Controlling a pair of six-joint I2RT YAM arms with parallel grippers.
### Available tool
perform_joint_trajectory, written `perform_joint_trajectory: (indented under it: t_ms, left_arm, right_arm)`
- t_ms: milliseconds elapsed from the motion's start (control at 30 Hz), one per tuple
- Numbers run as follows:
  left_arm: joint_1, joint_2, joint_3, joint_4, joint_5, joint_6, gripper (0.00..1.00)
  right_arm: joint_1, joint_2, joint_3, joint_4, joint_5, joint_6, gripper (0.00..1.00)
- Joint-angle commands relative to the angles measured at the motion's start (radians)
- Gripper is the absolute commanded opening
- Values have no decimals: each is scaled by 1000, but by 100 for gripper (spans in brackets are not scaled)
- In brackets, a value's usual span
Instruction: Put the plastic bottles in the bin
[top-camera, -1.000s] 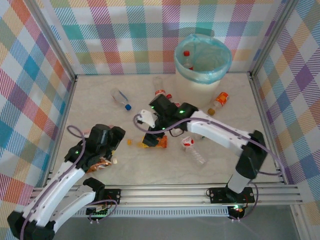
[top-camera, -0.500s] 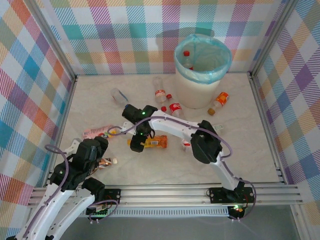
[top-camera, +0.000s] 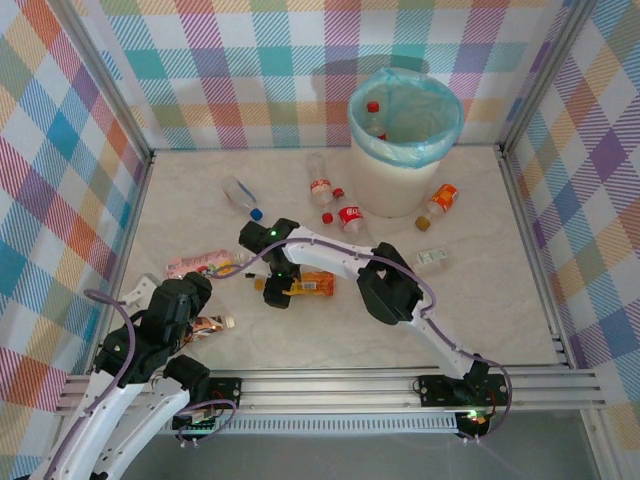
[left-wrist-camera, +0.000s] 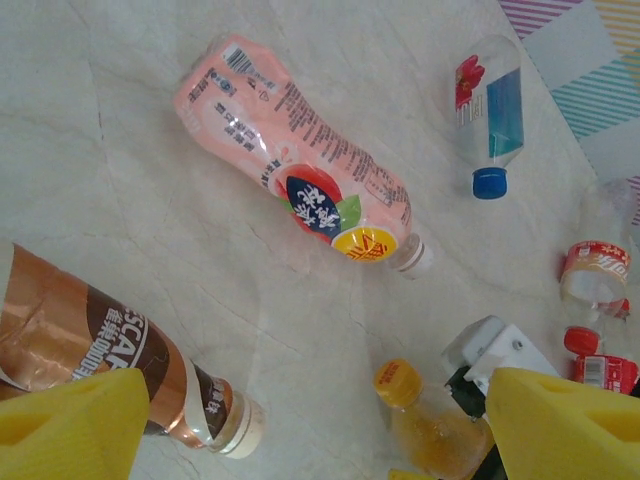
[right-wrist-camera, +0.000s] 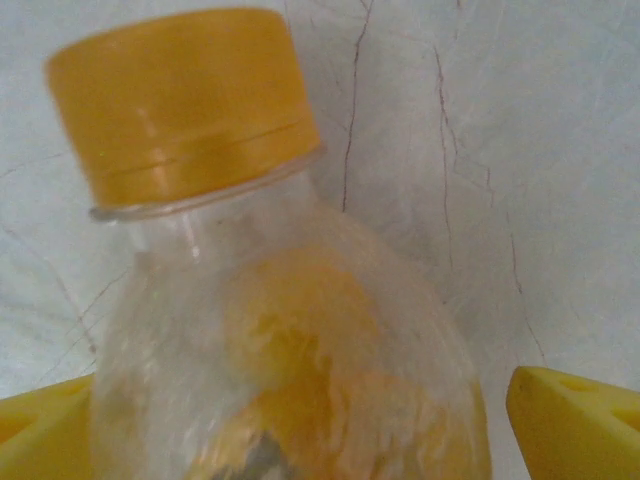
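- Hovering nearest the bases, the left gripper (left-wrist-camera: 318, 432) has its jaws spread wide with nothing between them. A brown-labelled bottle (left-wrist-camera: 95, 350) lies just beside one finger.
- Farther out, the right gripper (right-wrist-camera: 300, 430) straddles the orange-capped bottle (right-wrist-camera: 250, 330), jaws spread either side of its shoulder, not pinching.
- Closing this near the tapered neck, the fingers could squeeze the smooth plastic out sideways, or the body could pivot down on lifting.
- A squirted bottle may knock the pink bottle (top-camera: 198, 265) nearby.
- At the far right stands the bin (top-camera: 405, 185), well apart. A weak pinch could drop the load short, among the red-labelled bottles (top-camera: 350, 216) at its foot.
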Motion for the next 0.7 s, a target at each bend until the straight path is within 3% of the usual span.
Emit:
perform_joint_trajectory:
  t_ms: [0,433,667]
  left_arm:
    - [6,11,33,10,-53,60,88]
    - [6,43,78,14,-145,182,87]
    - [6,98,133,55,-171,261,87]
  right_arm:
    - [6,13,45,-12,19,-10,93]
    - [6,-14,132,-92,-1,13,68]
    - [5,-99,157,-91,-49,12,61]
